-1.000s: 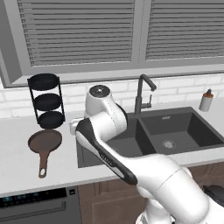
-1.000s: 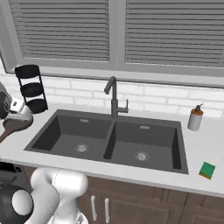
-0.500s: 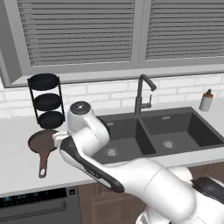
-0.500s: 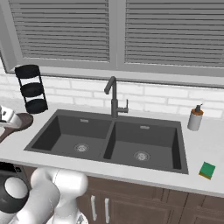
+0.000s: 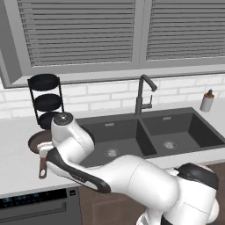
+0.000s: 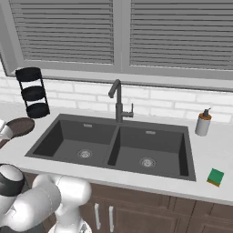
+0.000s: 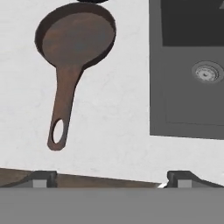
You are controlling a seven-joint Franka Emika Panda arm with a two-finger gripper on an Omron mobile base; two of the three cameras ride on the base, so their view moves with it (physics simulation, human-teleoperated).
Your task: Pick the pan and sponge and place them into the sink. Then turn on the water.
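Left base view: the arm's upper link covers most of the pan point(image 5: 36, 141); rim shows at 9 o'clock, handle end below. Right base view: pan point(image 6: 18, 127) cut by left edge. Hand view: sink point(image 7: 188, 87) cropped at 3 o'clock; finger spacing unclear.

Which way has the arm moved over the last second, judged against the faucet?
Yes. In the left base view the arm has swung left, away from the faucet, and now sits over the pan beside the rack.
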